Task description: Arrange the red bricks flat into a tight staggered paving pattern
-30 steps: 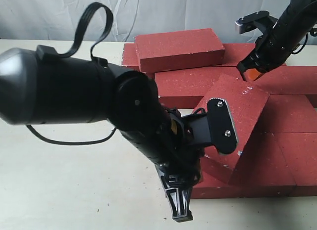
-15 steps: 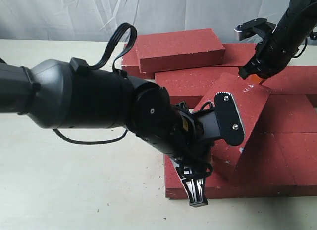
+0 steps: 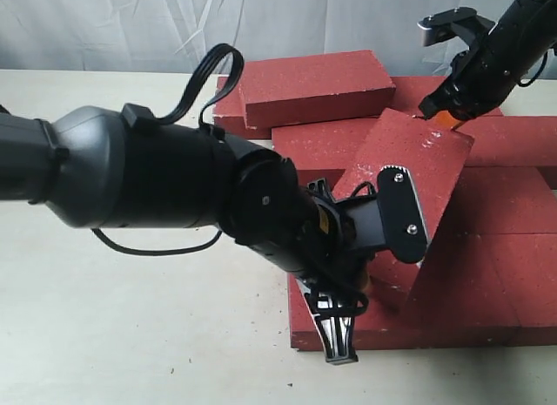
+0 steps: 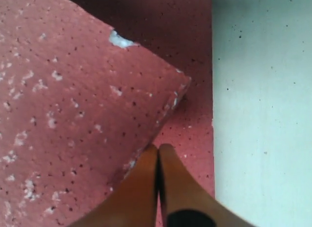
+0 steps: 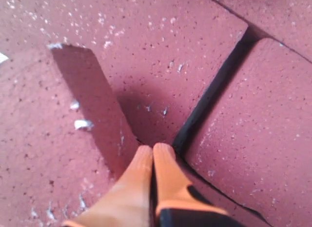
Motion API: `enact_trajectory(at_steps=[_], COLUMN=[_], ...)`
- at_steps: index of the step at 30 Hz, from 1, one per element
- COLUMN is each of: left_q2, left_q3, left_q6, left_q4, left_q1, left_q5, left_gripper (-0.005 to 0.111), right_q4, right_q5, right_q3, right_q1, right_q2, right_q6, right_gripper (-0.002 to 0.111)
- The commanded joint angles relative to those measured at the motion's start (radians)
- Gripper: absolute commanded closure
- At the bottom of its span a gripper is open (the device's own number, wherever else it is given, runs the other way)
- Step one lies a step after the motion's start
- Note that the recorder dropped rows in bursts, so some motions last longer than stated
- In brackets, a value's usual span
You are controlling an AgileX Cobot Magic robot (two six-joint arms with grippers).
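Several red bricks (image 3: 513, 248) lie flat side by side on the right half of the table. One red brick (image 3: 416, 165) rests askew and tilted on top of them. Another red brick (image 3: 313, 84) lies across the back row. My left gripper (image 4: 158, 149) is shut and empty, its tips against the askew brick's (image 4: 73, 100) lower edge near a corner. In the exterior view my left arm (image 3: 174, 187) hides those tips. At that brick's far corner, my right gripper (image 3: 442, 118) is also shut and empty. The right wrist view has its tips (image 5: 154, 149) beside the brick's raised edge (image 5: 53, 139).
Bare beige tabletop (image 3: 130, 335) spreads to the left and front of the bricks. A white cloth backdrop (image 3: 130, 22) hangs behind. A dark gap (image 5: 214, 95) runs between two flat bricks by the right fingertips. My bulky left arm blocks much of the middle.
My left arm has swung right, up against the askew brick. That brick has shifted toward the back. My right gripper has drawn back and up to the brick's far corner.
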Motion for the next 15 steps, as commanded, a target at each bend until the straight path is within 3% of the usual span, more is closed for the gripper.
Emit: enact_trajectory(at_steps=[1, 8, 15], left_q2=[-0.064, -0.154, -0.228], left_q3=[-0.007, -0.001, 0.057], left_q6=[-0.044, -0.197, -0.216], left_q4=[0.058, 0.202, 0.23], left_q1=[0.006, 0.088, 0.184], left_q5=[-0.035, 0.073, 0.063], left_gripper=[0.107, 0.107, 0.107], right_q4=[0.049, 0.073, 0.073], right_q5=[0.113, 0.121, 0.086], right_q3=[0.003, 0.003, 0.003], right_q1=[0.003, 0.022, 0.138], right_q2=[-0.018, -0.018, -0.018], right_q6=[-0.024, -0.024, 0.014], right_gripper=[0.109, 0.109, 0.109])
